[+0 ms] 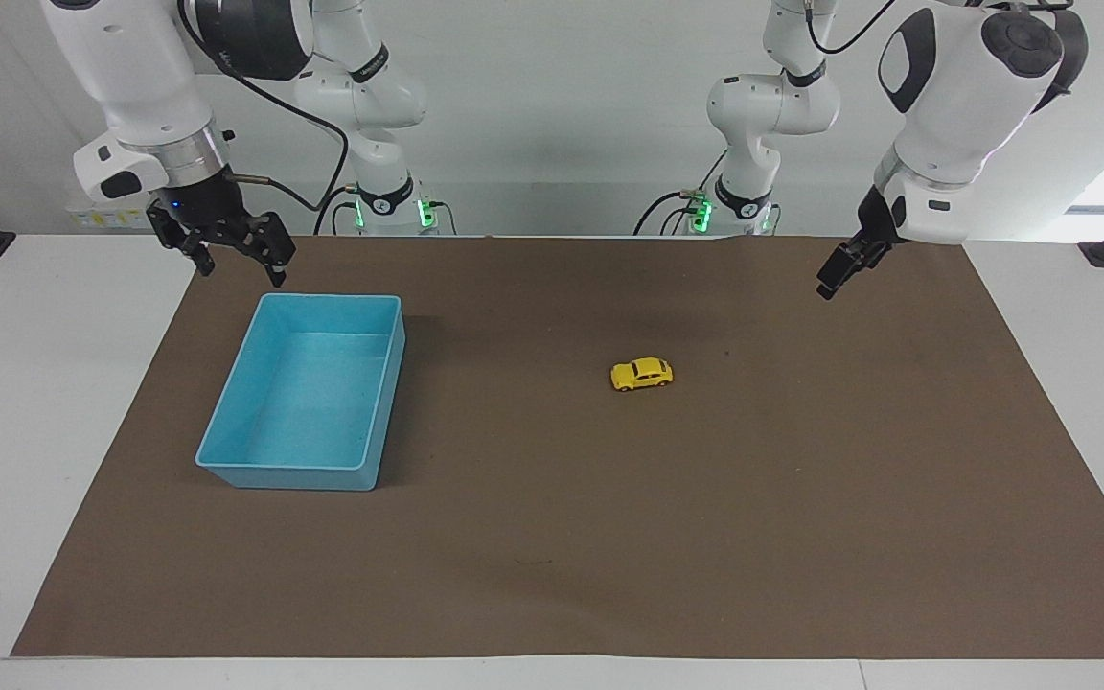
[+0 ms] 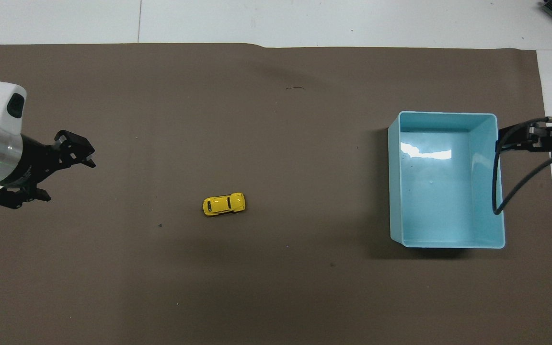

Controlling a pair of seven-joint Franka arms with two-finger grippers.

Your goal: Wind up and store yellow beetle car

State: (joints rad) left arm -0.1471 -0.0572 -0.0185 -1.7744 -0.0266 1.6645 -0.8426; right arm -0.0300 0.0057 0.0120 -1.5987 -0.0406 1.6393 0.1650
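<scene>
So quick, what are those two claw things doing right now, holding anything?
Left tool: open, holding nothing, up over the brown mat.
Right tool: open, holding nothing, up beside the blue bin.

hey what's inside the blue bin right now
Nothing shows inside the blue bin: its whole floor is in sight in the overhead view, bare except for a glare patch. The yellow beetle car sits out on the brown mat.
</scene>
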